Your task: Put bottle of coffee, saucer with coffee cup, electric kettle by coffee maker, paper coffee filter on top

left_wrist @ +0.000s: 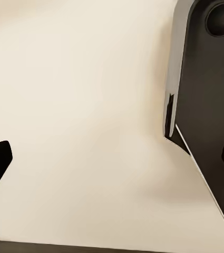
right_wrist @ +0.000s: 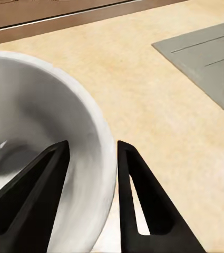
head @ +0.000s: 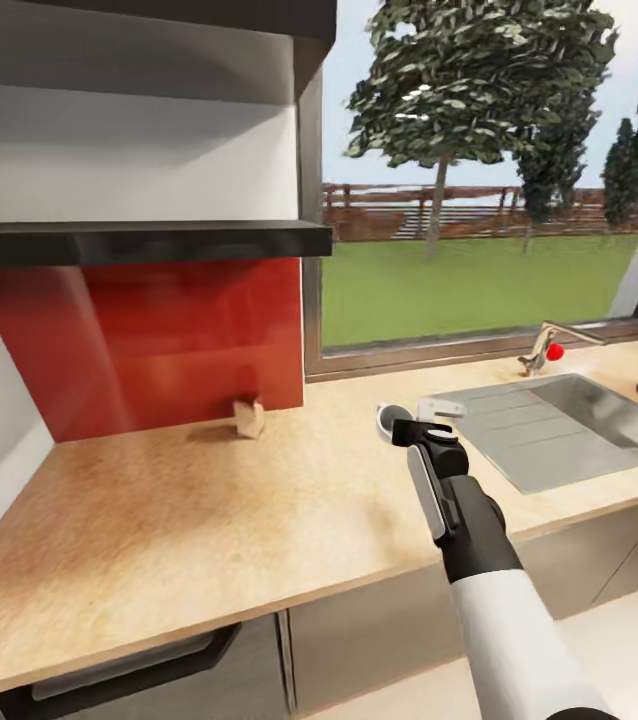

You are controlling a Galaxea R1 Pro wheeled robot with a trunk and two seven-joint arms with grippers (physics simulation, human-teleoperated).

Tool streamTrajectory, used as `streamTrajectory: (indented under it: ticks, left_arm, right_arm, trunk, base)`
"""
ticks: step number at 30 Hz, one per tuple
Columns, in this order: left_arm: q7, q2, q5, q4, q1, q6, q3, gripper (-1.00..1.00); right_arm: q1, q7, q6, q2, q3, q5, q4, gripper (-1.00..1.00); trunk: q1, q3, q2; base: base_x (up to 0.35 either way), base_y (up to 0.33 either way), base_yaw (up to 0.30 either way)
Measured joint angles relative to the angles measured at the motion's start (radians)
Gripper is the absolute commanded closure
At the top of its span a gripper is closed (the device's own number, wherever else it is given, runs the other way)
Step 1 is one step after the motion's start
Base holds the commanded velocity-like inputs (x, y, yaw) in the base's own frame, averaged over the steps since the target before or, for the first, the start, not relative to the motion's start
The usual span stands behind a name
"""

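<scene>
The right hand (right_wrist: 90, 158) is clamped on the rim of the white ceramic coffee cup (right_wrist: 32, 121), one finger inside, held over the light wooden tabletop (head: 209, 520) beside the steel sink (head: 569, 420).

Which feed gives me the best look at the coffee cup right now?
The right wrist view: the coffee cup looms large there, its white rim between the jaws of the right gripper, one finger inside the bowl and one outside. The head view catches just a sliver of the cup past the gripper, over the countertop.
</scene>
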Motion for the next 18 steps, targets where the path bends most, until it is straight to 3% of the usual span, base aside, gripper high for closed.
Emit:
streamTrajectory:
  ticks: [5,18]
  left_arm:
    - [0.000,-0.001,0.000,0.000,0.000,0.000,0.001,-1.00]
    - [0.001,-0.001,0.000,0.000,0.000,0.000,0.000,-1.00]
  right_arm:
    - [0.000,0.000,0.000,0.000,0.000,0.001,0.000,1.00]
    - [0.000,0.000,0.000,0.000,-0.001,0.000,0.000,1.00]
  trunk:
    - [0.000,0.000,0.000]
    - [0.000,0.000,0.000]
  base:
    - [0.006,-0.270,-0.300]
    - [0.119,-0.261,-0.300]
